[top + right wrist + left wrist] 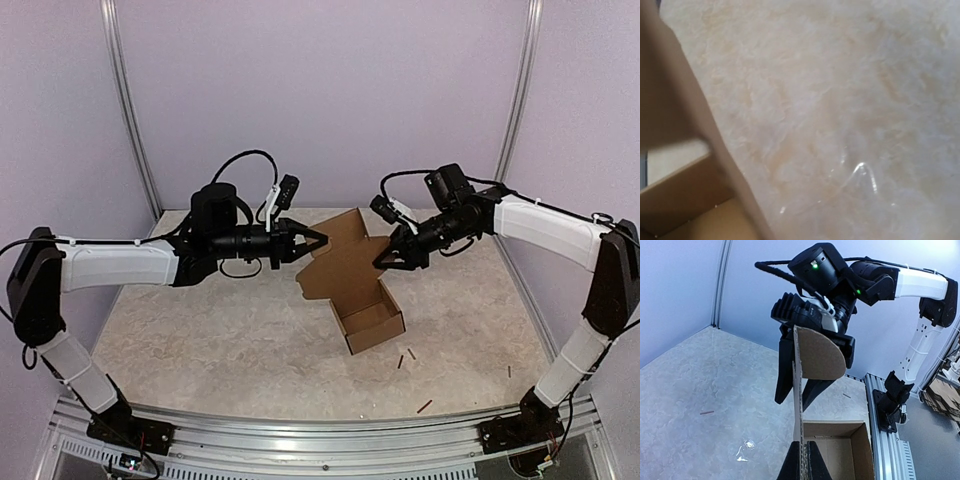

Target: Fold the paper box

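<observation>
Held half-folded mid-frame above the bench (pixel 200 340), the paper box (pixel 370 322) has its tray formed, lid flaps not yet closed. Left gripper (pixel 318 240) pinches an upright flap; right gripper (pixel 385 262) straddles it, jaws parted.

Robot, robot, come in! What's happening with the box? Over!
Left gripper shut on paper box edge. Right gripper open, straddling a raised flap. Box half folded. Small sticks on the table, apart from it.
</observation>
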